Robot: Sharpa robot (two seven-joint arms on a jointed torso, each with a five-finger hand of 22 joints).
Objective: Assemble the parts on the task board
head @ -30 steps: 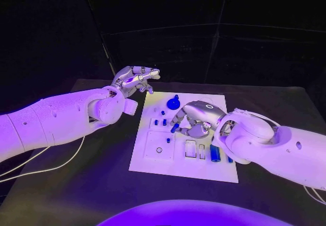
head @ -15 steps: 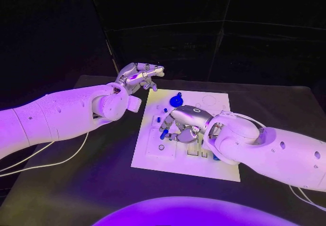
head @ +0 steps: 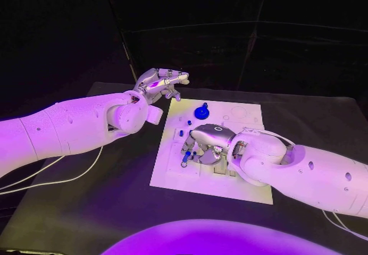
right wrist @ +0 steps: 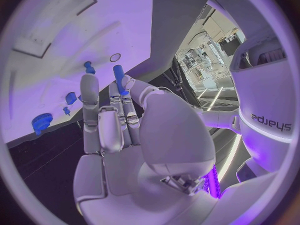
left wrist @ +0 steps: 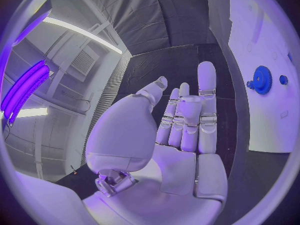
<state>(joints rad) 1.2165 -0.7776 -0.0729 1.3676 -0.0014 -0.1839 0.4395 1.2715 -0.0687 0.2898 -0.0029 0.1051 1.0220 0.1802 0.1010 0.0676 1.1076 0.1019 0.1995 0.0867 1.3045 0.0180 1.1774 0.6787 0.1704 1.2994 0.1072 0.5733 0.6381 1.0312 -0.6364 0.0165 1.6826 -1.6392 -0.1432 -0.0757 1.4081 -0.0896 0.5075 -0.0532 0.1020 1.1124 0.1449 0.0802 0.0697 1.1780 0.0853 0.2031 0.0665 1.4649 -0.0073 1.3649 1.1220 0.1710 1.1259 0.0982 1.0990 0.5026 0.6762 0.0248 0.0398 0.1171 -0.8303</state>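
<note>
While the right robot hand point(head: 206, 142) pinches a blue peg point(right wrist: 119, 78) over the task board point(head: 180, 178), the left robot hand point(head: 159, 83) hovers curled

One task board point(head: 242, 189), two hands.

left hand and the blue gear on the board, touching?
Apart. In the head view the left hand is raised beyond the board's far left corner, with dark table between it and the blue gear.
</note>
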